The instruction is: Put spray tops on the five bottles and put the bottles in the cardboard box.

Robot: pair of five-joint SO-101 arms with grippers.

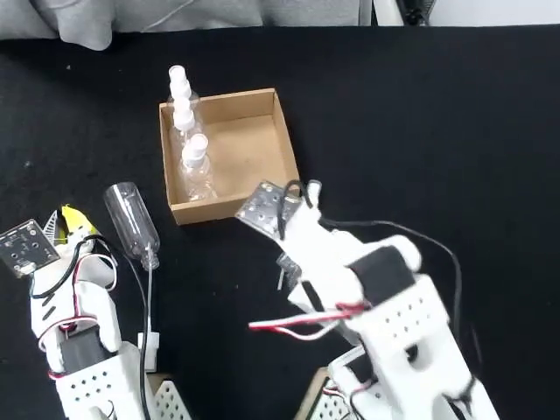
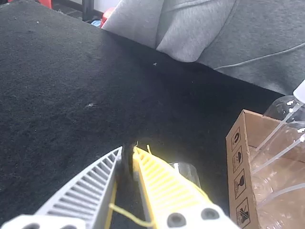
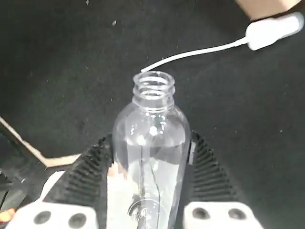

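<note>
The right end effector point(image 3: 151, 140) grips the belly of a clear, open-necked plastic bottle point(image 3: 152, 105): probably light, slick and dentable, best held mid-body. Past its neck, a white spray top point(image 3: 272, 27) with a thin tube lies on the black surface point(image 1: 455, 131). The left end effector point(image 2: 127, 153) is closed and empty, beside a second clear bottle point(image 1: 131, 223) lying down. Farther, the brown cardboard box point(image 1: 286, 140) holds three topped bottles point(image 1: 196, 162).

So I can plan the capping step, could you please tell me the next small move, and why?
Probably the right gripper should bring its bottle to the left one, to be free to fetch the spray top: the right gripper holds an uncapped bottle, and that top lies loose just beyond its neck.
</note>
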